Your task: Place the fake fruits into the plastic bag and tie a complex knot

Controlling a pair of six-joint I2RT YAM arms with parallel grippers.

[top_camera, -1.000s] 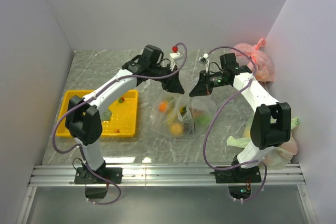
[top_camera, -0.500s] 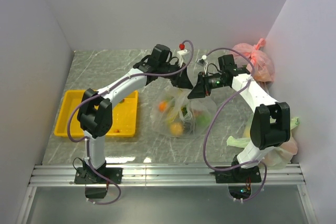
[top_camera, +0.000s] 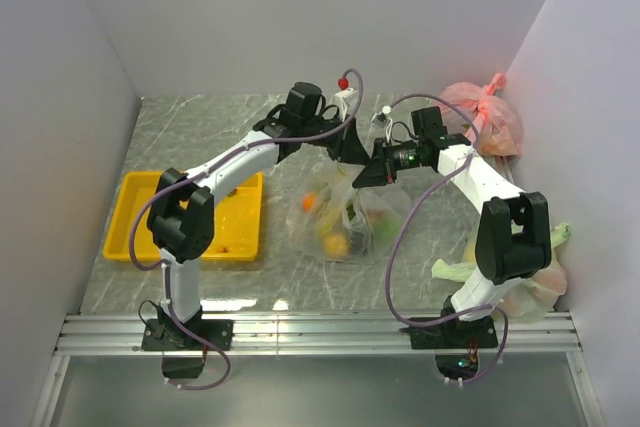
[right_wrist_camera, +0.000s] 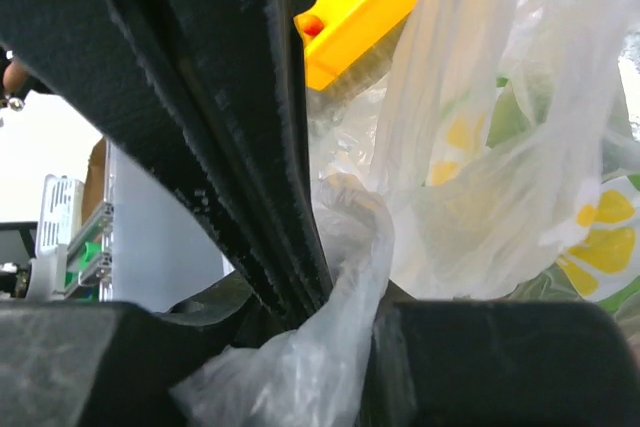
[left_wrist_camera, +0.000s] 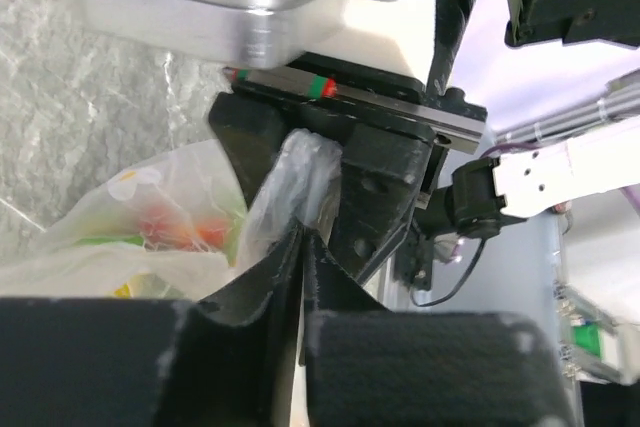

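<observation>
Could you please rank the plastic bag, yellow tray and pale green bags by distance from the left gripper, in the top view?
1. plastic bag, pinched in the left gripper.
2. yellow tray, left side.
3. pale green bags, near right corner.

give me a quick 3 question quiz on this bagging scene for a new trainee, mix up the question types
1. True or false: the yellow plastic tray sits on the robot's right side.
2. What is the left claw pinching? A) a pink knotted bag B) film of the thin transparent plastic bag C) a loose orange fruit
3. In a few words: what small thing lies in the tray, seen from the right wrist?
Key: 1 false, it is on the left. 2 B. 3 a small red plastic berry.
</observation>
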